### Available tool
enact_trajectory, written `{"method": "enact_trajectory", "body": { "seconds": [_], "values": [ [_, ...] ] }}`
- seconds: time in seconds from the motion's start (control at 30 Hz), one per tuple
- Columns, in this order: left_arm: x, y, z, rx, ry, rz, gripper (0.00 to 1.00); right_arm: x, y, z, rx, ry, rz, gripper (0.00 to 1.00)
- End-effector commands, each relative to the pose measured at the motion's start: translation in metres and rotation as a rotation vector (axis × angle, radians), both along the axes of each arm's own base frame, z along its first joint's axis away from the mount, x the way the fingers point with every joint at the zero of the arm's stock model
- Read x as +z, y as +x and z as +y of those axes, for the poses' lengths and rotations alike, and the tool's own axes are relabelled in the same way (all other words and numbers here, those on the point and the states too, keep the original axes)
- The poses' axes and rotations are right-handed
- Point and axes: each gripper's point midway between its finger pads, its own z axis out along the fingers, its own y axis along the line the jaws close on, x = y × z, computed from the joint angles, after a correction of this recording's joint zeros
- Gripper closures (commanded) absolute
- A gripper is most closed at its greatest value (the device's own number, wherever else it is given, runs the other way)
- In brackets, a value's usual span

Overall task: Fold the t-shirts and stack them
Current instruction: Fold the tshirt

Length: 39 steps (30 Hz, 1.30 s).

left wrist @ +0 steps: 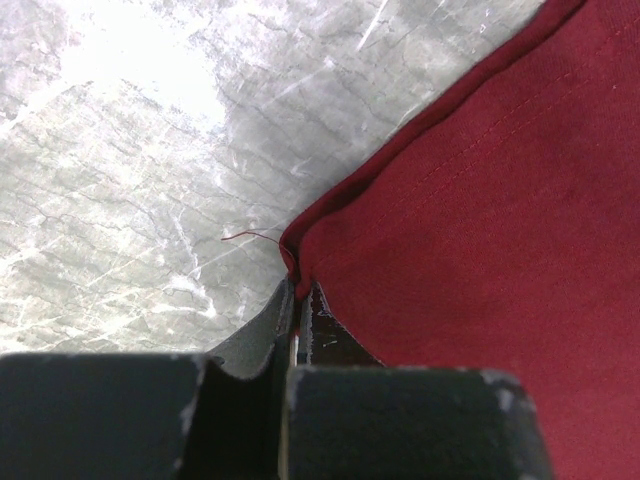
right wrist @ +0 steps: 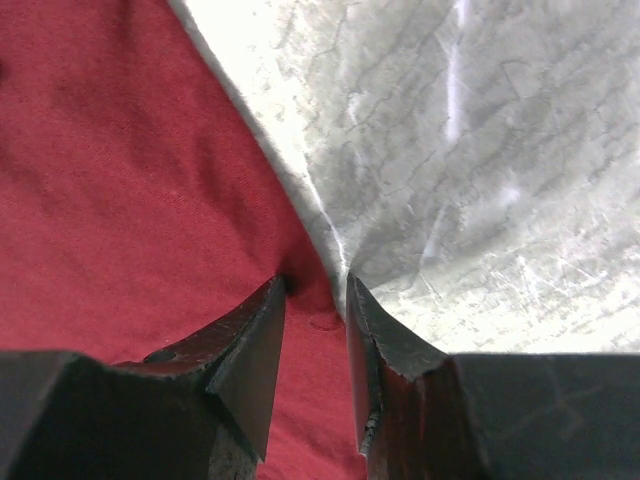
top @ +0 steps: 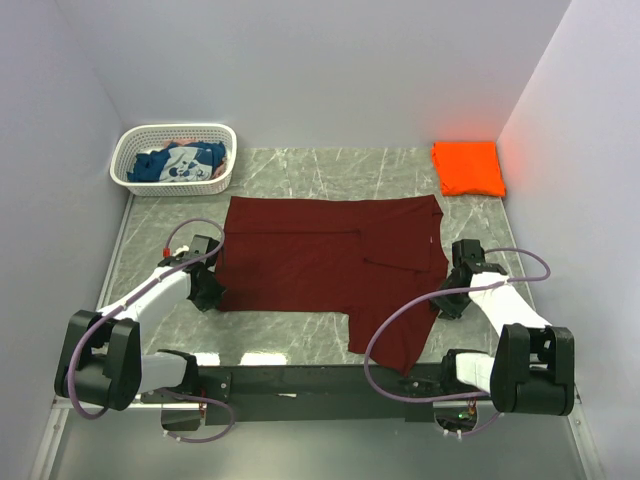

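Observation:
The maroon t-shirt [top: 330, 260] lies spread on the marble table, with a flap hanging toward the near edge. My left gripper [top: 212, 295] is at its near left corner. In the left wrist view the gripper [left wrist: 297, 285] is shut, pinching the corner of the maroon cloth [left wrist: 480, 250]. My right gripper [top: 450, 300] is at the shirt's right edge. In the right wrist view the gripper [right wrist: 316, 290] is open, its jaws straddling the edge of the maroon cloth [right wrist: 120, 170]. The orange t-shirt [top: 468, 167] lies folded at the back right. The blue t-shirt [top: 180, 162] lies crumpled in the basket.
The white lattice basket [top: 222, 132] stands at the back left corner. White walls enclose the table on three sides. Bare marble [top: 300, 345] shows along the near edge, and also in the left wrist view [left wrist: 150, 150] and the right wrist view [right wrist: 480, 150].

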Motion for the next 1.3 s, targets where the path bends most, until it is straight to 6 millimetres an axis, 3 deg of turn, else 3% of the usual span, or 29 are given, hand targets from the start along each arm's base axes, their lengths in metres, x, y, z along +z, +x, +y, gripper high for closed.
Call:
{"method": "enact_trajectory", "body": {
  "seconds": [0.0, 0.33, 0.43, 0.47, 0.53, 0.77, 1.03, 1.27],
  "values": [
    [-0.004, 0.000, 0.001, 0.019, 0.006, -0.015, 0.99, -0.007, 0.000, 0.003, -0.026, 0.025, -0.018, 0.62],
    [-0.006, 0.000, 0.002, 0.022, 0.009, -0.012, 0.99, -0.010, -0.004, 0.011, -0.014, 0.065, -0.002, 0.63],
    [-0.005, -0.001, 0.003, 0.025, 0.016, -0.007, 0.99, -0.007, -0.003, 0.010, -0.021, 0.063, -0.007, 0.79],
    [-0.004, 0.000, 0.002, 0.024, 0.012, -0.010, 0.99, -0.006, -0.004, 0.011, -0.025, 0.064, -0.007, 0.91],
    [-0.003, -0.002, 0.002, 0.016, 0.013, 0.002, 0.99, -0.001, -0.001, 0.010, -0.034, 0.062, -0.026, 1.00],
    [0.017, 0.014, 0.004, -0.003, -0.003, -0.027, 0.99, 0.025, 0.001, -0.003, -0.026, -0.009, -0.042, 1.00],
    [0.033, 0.023, 0.009, -0.039, -0.004, -0.032, 0.99, 0.038, 0.012, 0.001, 0.008, 0.014, -0.067, 1.00],
    [0.057, 0.044, 0.004, -0.078, -0.015, -0.058, 0.99, 0.055, 0.027, 0.002, 0.068, 0.018, -0.081, 1.00]
  ]
}}
